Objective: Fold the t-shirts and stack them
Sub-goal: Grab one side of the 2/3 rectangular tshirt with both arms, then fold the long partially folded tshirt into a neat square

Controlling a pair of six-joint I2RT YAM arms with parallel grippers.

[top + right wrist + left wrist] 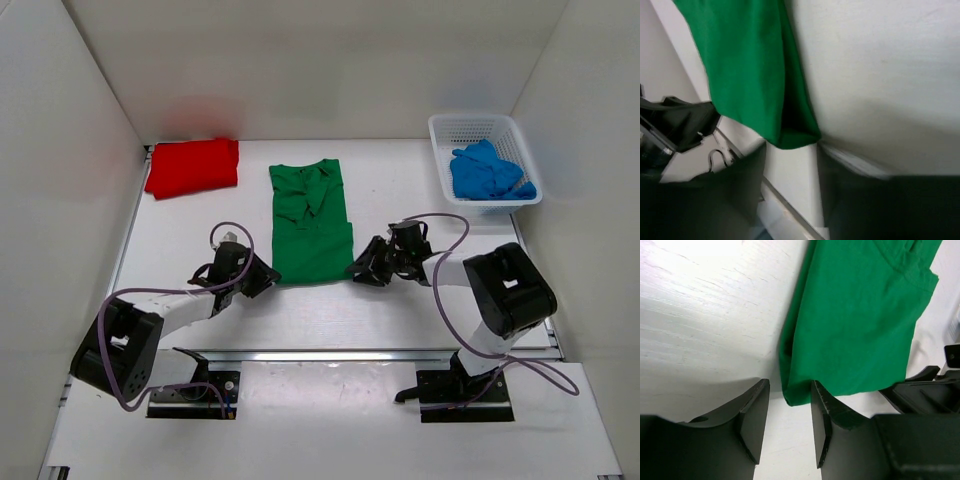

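We see the green t-shirt (310, 225) on the table (420, 310), its long axis running near to far, each near hem corner just ahead of a released, empty claw: left claw (262, 279) at the left corner, right claw (362, 268) at the right.

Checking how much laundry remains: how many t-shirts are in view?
3. The red t-shirt, folded, far left; the green t-shirt, laid out in the middle; the blue t-shirt, crumpled in the white basket far right, which may hide more.
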